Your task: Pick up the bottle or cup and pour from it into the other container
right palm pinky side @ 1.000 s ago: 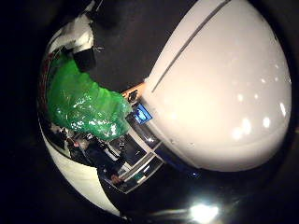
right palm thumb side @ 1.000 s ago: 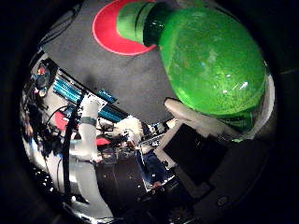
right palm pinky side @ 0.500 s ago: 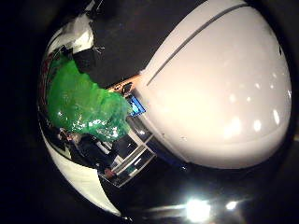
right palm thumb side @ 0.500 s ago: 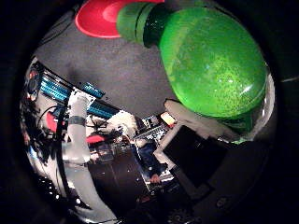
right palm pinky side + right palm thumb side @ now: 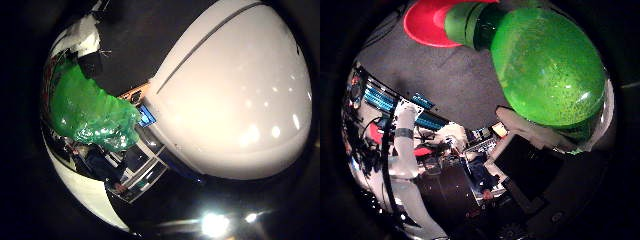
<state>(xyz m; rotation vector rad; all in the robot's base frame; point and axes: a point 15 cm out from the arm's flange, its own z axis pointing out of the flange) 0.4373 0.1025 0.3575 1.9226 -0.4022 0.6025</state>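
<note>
In the right thumb side palm view a green translucent bottle (image 5: 548,65) fills much of the picture, close to the palm. Its neck (image 5: 470,24) points at a red container (image 5: 428,20) that stands on the grey surface, and overlaps that container's rim in the picture. White and black fingers of my hand (image 5: 534,134) are curled against the bottle's body. In the right little finger side palm view the same bottle (image 5: 88,105) shows crinkled, beside a large white part of my hand (image 5: 240,90).
A grey surface (image 5: 470,80) lies under the bottle and the red container. The white arm (image 5: 404,150) and a rack with blue parts (image 5: 388,98) show beyond the surface's edge. A bright lamp (image 5: 213,224) shows in the little finger side view.
The thumb side view has shifted: the red container now sits nearer the picture's edge, by the bottle's neck. My hold on the bottle is unchanged.
</note>
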